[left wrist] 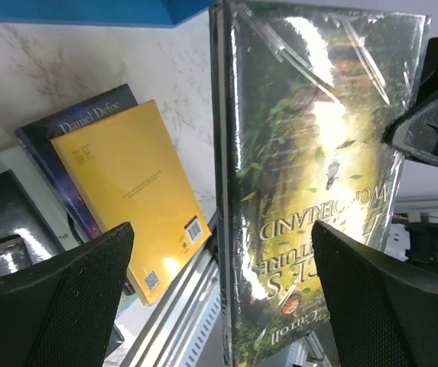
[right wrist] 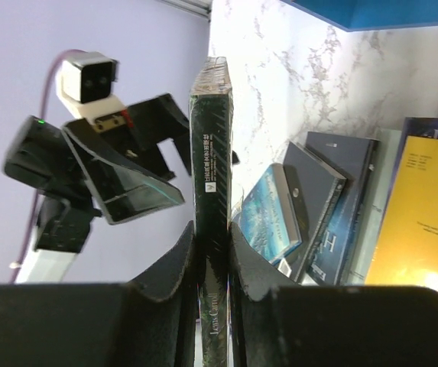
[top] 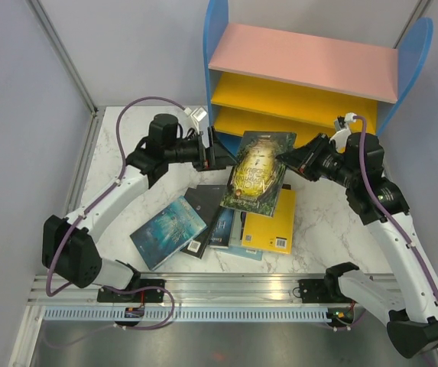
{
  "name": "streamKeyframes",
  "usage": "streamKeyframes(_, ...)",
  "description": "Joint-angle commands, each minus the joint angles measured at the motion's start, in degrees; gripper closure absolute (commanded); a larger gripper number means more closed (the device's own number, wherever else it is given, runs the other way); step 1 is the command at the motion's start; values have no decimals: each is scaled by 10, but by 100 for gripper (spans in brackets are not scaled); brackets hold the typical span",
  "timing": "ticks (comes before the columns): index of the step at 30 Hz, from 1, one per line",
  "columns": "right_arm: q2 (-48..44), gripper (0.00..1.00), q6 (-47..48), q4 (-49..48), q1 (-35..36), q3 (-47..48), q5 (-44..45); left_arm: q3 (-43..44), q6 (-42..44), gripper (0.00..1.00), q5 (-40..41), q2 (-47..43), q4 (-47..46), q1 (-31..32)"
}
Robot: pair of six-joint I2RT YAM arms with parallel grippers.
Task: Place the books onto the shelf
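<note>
- Books: the glossy green-gold ornate paperback [top: 258,170] is up in the air, tilted, above the pile. It is just in front of the small bookcase with blue side panels, pink top and yellow boards [top: 303,65].
- My right gripper [right wrist: 212,252] is clenched on that paperback, one finger on each cover at the spine edge.
- My left gripper [top: 217,153] has its fingers spread wide, grasping nothing. It sits at the book's opposite edge, and I cannot tell whether it touches.
- The others lie overlapped on the white marble tabletop [top: 127,145]: a teal-blue book [top: 167,231] on the left, a black book [top: 203,200], a dark purple-blue book [top: 223,225], and a yellow book [top: 272,222] on the right.
</note>
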State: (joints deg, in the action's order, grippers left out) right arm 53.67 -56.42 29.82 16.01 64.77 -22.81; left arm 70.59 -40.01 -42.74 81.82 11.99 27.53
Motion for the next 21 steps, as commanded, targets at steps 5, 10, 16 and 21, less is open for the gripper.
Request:
streamKeyframes(5, 2, 100, -88, -131, 1, 26, -51, -101, -156, 0, -95, -32, -251, -9)
streamKeyframes(10, -6, 100, -102, -149, 1, 0, -50, -146, -297, 2, -136, -23, -455, -9)
streamKeyframes(16, -10, 100, -135, -207, 1, -41, -43, -147, -467, 42, -180, 32, -713, -9)
streamKeyframes(21, 2, 100, -139, -226, 1, -46, -43, -119, -514, 93, -199, 57, -769, -7)
